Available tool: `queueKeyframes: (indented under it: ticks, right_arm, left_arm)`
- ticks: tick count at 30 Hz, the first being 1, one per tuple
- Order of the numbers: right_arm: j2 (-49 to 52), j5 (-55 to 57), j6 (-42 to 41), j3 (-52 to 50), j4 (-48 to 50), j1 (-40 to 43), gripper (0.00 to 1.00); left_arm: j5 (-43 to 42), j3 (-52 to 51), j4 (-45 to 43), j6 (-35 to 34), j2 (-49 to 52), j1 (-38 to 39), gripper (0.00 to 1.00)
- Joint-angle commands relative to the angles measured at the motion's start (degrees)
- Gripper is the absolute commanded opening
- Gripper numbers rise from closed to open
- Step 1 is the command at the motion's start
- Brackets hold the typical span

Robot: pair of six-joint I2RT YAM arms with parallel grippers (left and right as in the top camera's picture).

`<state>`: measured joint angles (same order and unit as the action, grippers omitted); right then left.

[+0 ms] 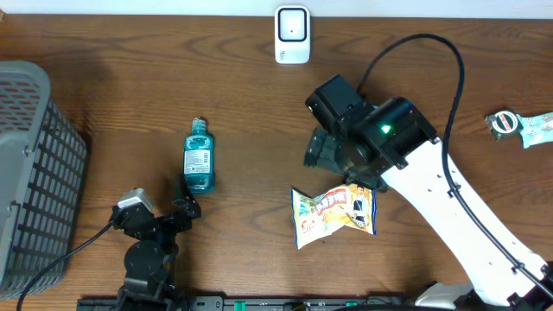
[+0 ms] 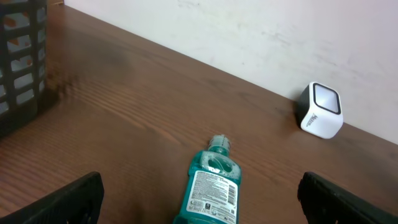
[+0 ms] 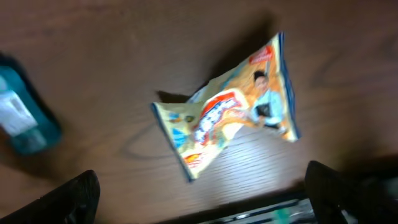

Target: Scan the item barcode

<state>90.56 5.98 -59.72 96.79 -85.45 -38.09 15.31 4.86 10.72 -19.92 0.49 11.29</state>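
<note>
Closest to the overhead lens is my right arm, with the right gripper [image 1: 327, 157] hanging above the table [image 1: 130, 104] on the scanner side of the snack packet [image 1: 334, 216]. From the right wrist view its 2 dark fingers [image 3: 78, 199] sit at opposite bottom corners of the frame. That claw is spread wide and grips nothing. The packet is the item I am watching. It lies crumpled, printed face up, on the wood near the front middle of the table, clear of both fingers. The barcode scanner [image 1: 292, 34] stands at the far edge, well apart from the packet.

My left gripper [image 1: 186, 206] hangs above the table near the front edge, also spread wide and empty. A teal mouthwash bottle [image 1: 199, 155] lies on its side just ahead of it, cap pointing away. No fingertip touches its base. A grey basket [image 1: 34, 164] stands at the left edge, and 1 small wrapped item [image 1: 518, 125] lies at the right edge.
</note>
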Motion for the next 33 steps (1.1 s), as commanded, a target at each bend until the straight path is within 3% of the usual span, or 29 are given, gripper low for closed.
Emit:
queueKeyframes:
  ticks: [1, 7, 9, 19, 33]
  right_arm:
    - [0.90, 0.76, -13.84, -0.55, 0.15, -0.76, 0.99]
    - [1.22, 2.71, -41.44, -8.24, 0.20, -1.55, 0.99]
    - [1.27, 2.71, -45.42, -12.48, 2.01, -1.53, 0.99]
    - [1.33, 2.05, -46.36, -31.78, 23.96, 0.24, 0.97]
    - [7.78, 1.38, -41.97, -40.83, 40.28, 1.68, 0.69]
  left_arm:
    - [0.33, -1.01, 1.42, -0.35, -0.15, -0.07, 0.98]
    - [0.33, -1.01, 1.42, -0.35, -0.15, -0.07, 0.98]
    - [0.33, -1.01, 1.42, -0.33, -0.15, -0.07, 0.98]
    - [0.33, -1.01, 1.42, -0.33, -0.15, -0.07, 0.98]
    - [0.33, -1.01, 1.42, -0.35, -0.15, -0.07, 0.98]
